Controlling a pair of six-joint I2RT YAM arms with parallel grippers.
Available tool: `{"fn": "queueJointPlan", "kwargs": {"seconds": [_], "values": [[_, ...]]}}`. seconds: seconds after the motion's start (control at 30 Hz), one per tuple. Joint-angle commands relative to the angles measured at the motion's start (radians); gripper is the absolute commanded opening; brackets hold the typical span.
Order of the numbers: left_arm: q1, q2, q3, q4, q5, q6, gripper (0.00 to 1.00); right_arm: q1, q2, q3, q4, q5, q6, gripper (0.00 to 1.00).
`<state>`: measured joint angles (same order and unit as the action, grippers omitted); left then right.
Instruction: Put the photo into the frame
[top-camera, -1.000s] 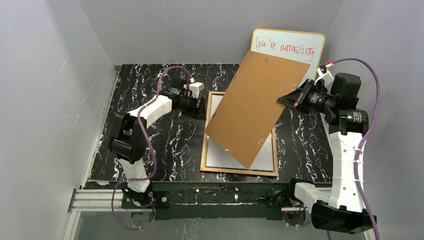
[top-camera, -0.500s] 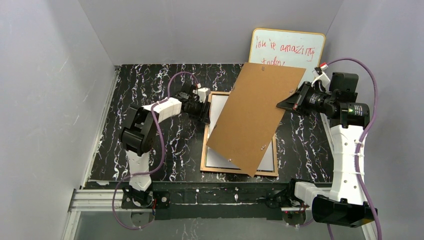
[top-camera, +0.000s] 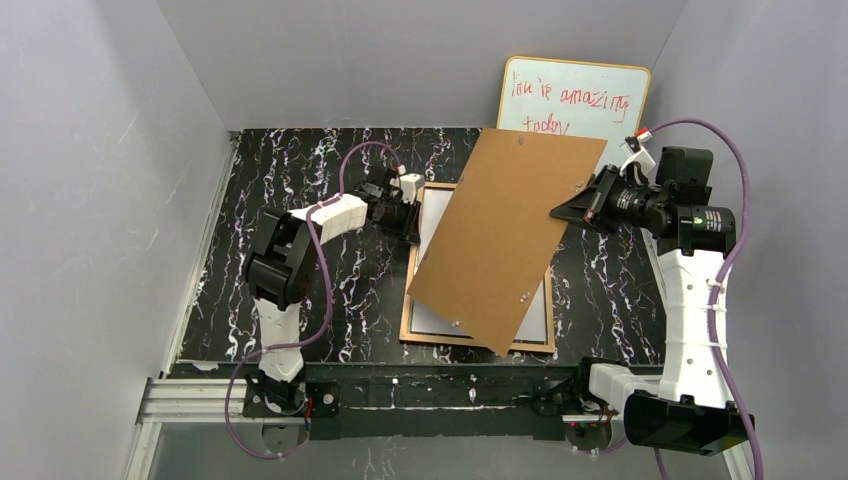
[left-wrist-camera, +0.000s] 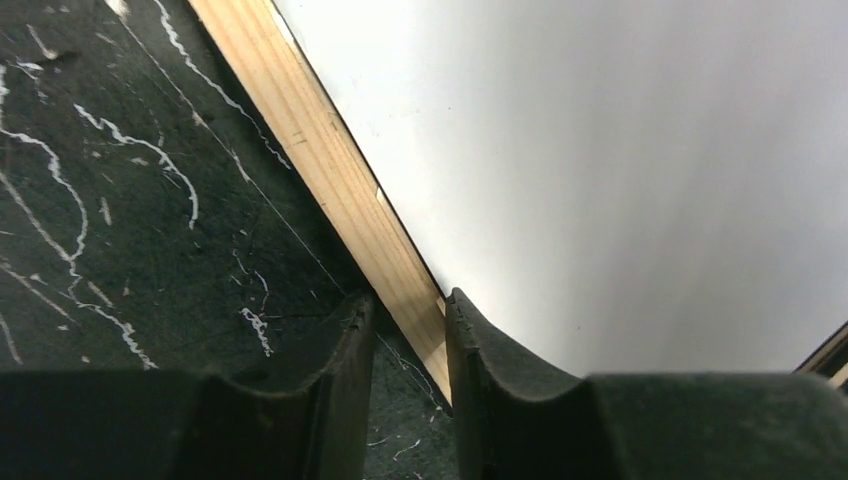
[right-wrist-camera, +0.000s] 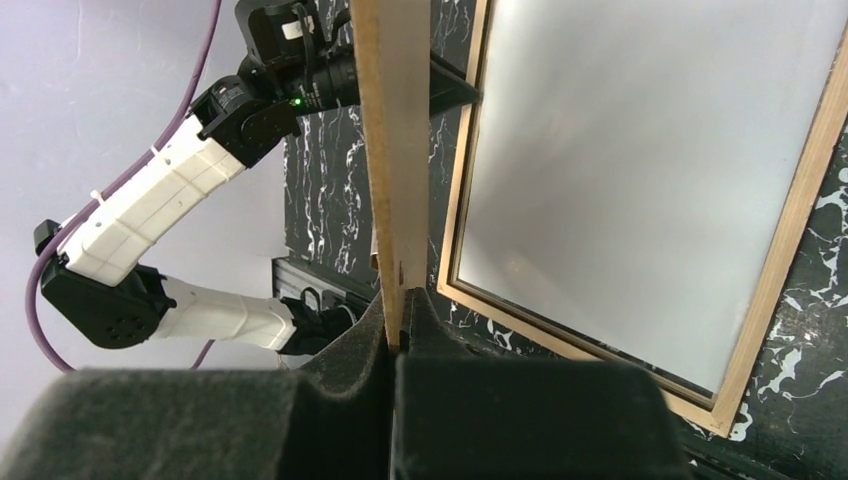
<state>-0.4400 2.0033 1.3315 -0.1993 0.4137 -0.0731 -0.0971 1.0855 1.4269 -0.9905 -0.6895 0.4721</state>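
Observation:
The frame (top-camera: 440, 338) lies back up on the black marbled table, its tan rails showing. Inside it lies the photo (top-camera: 432, 215), plain white back up. My left gripper (top-camera: 412, 222) is at the frame's left rail. In the left wrist view its jaws (left-wrist-camera: 408, 305) straddle the tan rail (left-wrist-camera: 330, 170): one finger rests over the photo (left-wrist-camera: 600, 180), and the other stands a sliver off the rail on the table side. My right gripper (right-wrist-camera: 398, 310) is shut on the edge of the brown backing panel (top-camera: 505, 235) and holds it tilted above the frame.
An orange-edged whiteboard (top-camera: 575, 98) with red writing leans on the back wall behind the panel. Grey walls close in the table on three sides. The panel hides most of the frame's right half from above.
My left gripper has moved right onto the frame's left rail and its jaws have narrowed. The right arm has swung the panel slightly down and left, uncovering more of the whiteboard.

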Motion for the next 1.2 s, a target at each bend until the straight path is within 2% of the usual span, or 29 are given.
{"fn": "queueJointPlan", "kwargs": {"seconds": [0.0, 0.27, 0.4, 0.77, 0.93, 1.03, 1.1, 1.17], "values": [[0.000, 0.007, 0.026, -0.028, -0.143, 0.051, 0.21, -0.004, -0.026, -0.032, 0.078, -0.089, 0.045, 0.01], [0.017, -0.022, 0.037, -0.033, -0.295, 0.064, 0.16, -0.004, -0.040, -0.133, 0.170, -0.156, 0.087, 0.01], [0.045, -0.038, 0.025, -0.019, -0.324, 0.051, 0.13, -0.004, -0.038, -0.190, 0.231, -0.199, 0.112, 0.01], [0.149, -0.086, -0.021, -0.005, -0.319, 0.051, 0.10, -0.003, -0.005, -0.359, 0.464, -0.305, 0.209, 0.01], [0.189, -0.110, -0.038, -0.006, -0.286, 0.065, 0.11, 0.019, 0.057, -0.384, 0.554, -0.328, 0.233, 0.01], [0.212, -0.124, -0.021, -0.022, -0.251, 0.068, 0.21, 0.050, 0.116, -0.383, 0.606, -0.334, 0.232, 0.01], [0.239, -0.135, 0.007, -0.043, -0.209, 0.066, 0.36, 0.071, 0.163, -0.377, 0.635, -0.347, 0.228, 0.01], [0.282, -0.154, 0.038, -0.051, -0.148, 0.048, 0.57, 0.088, 0.216, -0.370, 0.667, -0.364, 0.227, 0.01]]}}
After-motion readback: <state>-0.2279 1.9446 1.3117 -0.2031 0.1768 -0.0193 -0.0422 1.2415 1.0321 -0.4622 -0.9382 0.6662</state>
